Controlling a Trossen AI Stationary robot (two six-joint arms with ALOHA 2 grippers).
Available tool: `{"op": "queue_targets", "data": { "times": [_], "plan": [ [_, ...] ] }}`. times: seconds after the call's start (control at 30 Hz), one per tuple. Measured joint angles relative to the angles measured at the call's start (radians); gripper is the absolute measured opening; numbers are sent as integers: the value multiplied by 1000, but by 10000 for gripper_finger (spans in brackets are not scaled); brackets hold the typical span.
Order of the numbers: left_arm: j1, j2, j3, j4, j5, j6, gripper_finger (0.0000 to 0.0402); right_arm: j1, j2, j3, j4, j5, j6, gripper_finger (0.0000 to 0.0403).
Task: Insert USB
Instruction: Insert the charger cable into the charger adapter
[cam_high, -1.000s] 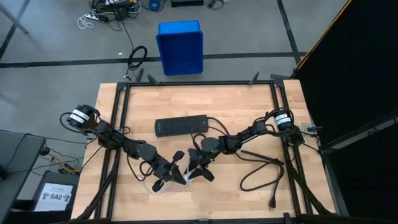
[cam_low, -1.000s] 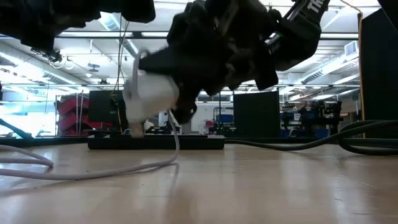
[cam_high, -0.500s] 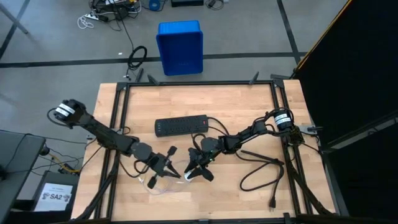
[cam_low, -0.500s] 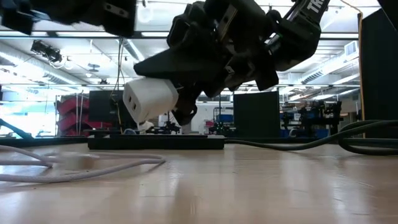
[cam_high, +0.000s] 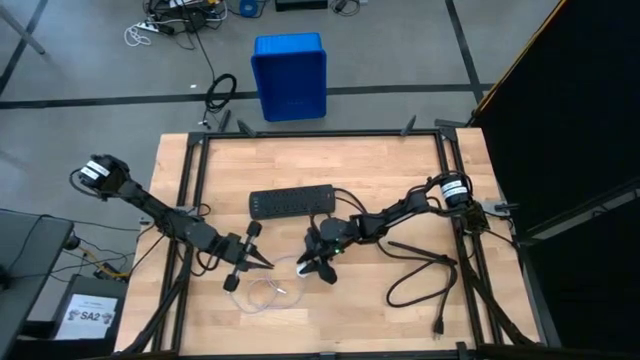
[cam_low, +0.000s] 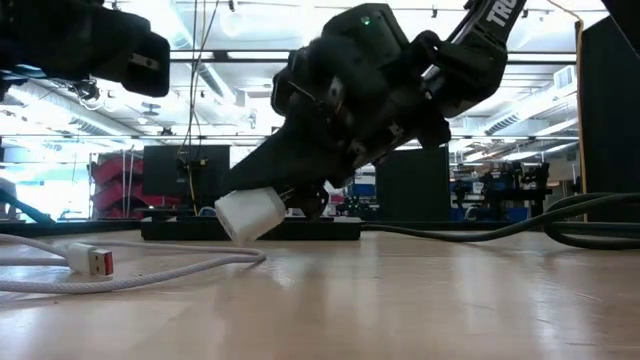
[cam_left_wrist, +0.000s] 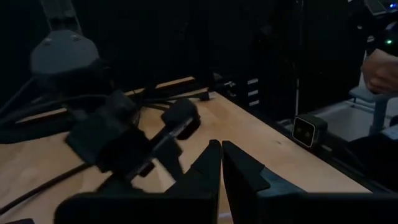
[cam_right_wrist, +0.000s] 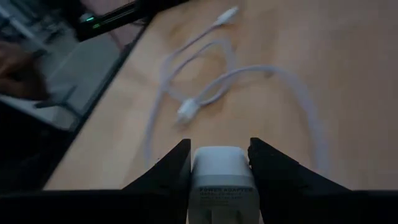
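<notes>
The USB cable (cam_high: 265, 292) is thin and whitish. It lies in loose loops on the wood near the table's near edge, and no gripper touches it. Its plug end (cam_low: 92, 260) rests flat on the table, and the loops (cam_right_wrist: 205, 93) also show in the right wrist view. My right gripper (cam_high: 318, 265) is shut on a small white cube adapter (cam_low: 250, 213), just right of the loops. My left gripper (cam_high: 262, 262) hovers left of the loops, shut (cam_left_wrist: 221, 155) and empty. My right gripper pinches the white cube adapter by two opposite sides (cam_right_wrist: 198, 171) between its two fingers. The fingers slant down from the table's right. The adapter sticks out past the fingertips and is tilted, with its lower corner (cam_low: 235, 235) close over the table. Whether that corner touches, I cannot tell.
A black power strip (cam_high: 290, 202) lies beyond both grippers toward the far edge. A thick black cord (cam_high: 420, 270) loops over the table's right part. A blue bin (cam_high: 290, 75) stands on the floor past the far edge. A person's hand (cam_left_wrist: 379, 71) shows beyond the table.
My left gripper has let go of the USB cable and drawn back toward the table's left edge. The cable's plug end has dropped and now lies on the wood. My right gripper has moved down and tipped the adapter, which now sits lower and tilted.
</notes>
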Motion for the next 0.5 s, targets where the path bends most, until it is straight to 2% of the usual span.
{"op": "queue_targets", "data": {
  "times": [0.2, 0.5],
  "plan": [
    [0, 0, 0, 2, 0, -13, 0, -16, -2, 0, -11, 45, -33, 108],
    [0, 0, 0, -12, -1, -34, 0, -16, -24, 0, -38, 170, -95, 108]
  ]
}}
